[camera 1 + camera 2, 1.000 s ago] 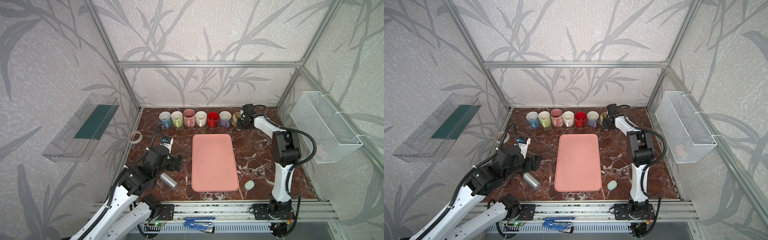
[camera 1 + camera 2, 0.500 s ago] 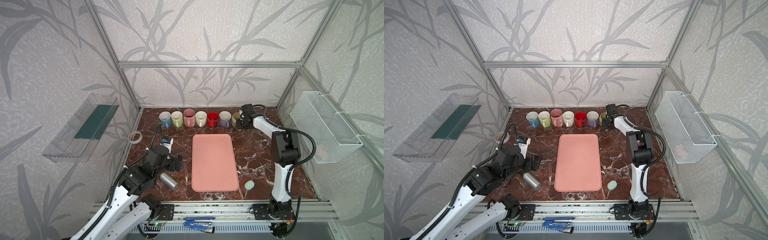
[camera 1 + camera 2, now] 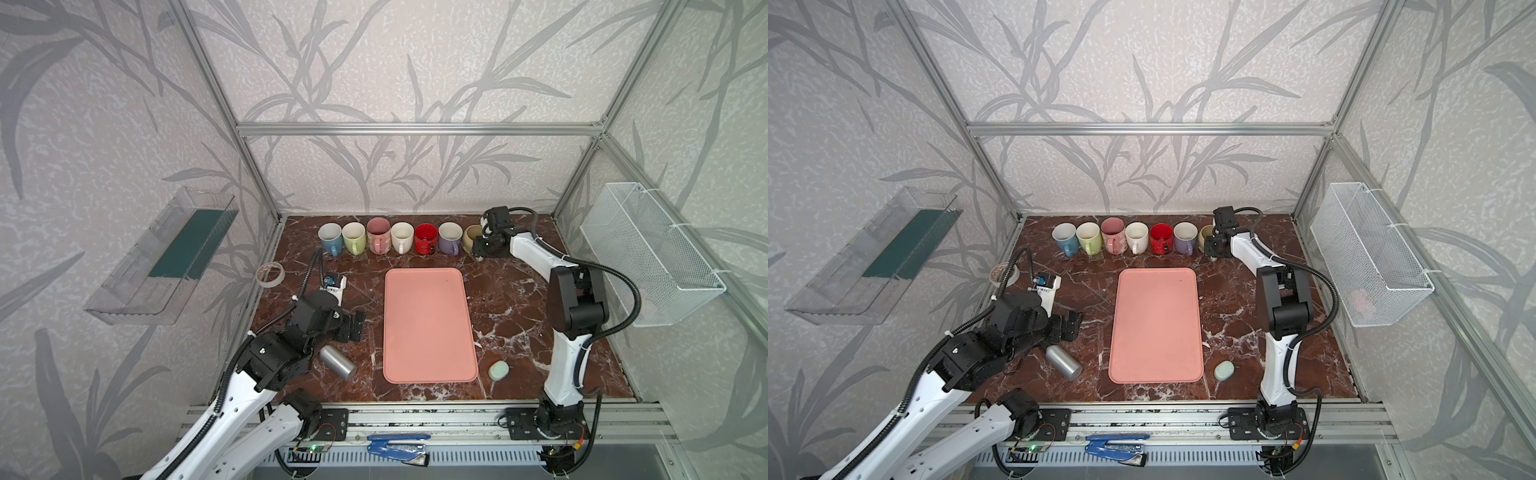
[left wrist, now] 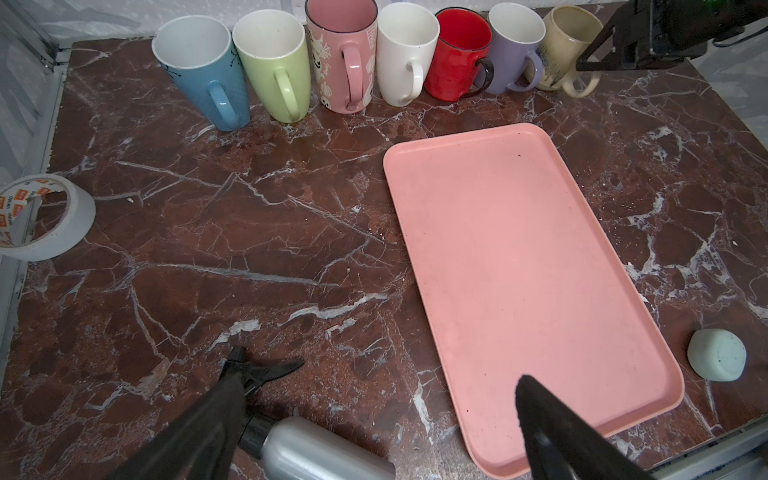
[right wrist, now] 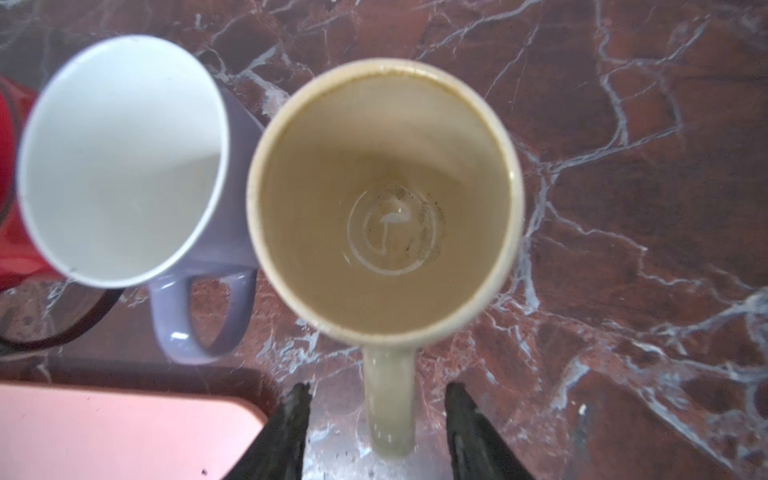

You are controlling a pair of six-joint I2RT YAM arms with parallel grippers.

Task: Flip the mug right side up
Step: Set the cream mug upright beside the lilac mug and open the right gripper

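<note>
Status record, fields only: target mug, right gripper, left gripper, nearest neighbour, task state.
target mug: beige mug, upright, mouth up, at the right end of the mug row
right gripper: open, jaws either side of the mug's handle, a gap showing on both sides
left gripper: open, holding nothing, over the table by the metal bottle
nearest neighbour: purple mug, upright, close beside
task state: mug stands right side up

No text can be read for certain. Inside its core, the white roll of adhesive tape [image 4: 62, 224] bears repeated orange-red squares with white lettering, too small to make out. The cream ceramic mug [image 5: 384, 199] has a circled mark on its inner bottom, illegible.
</note>
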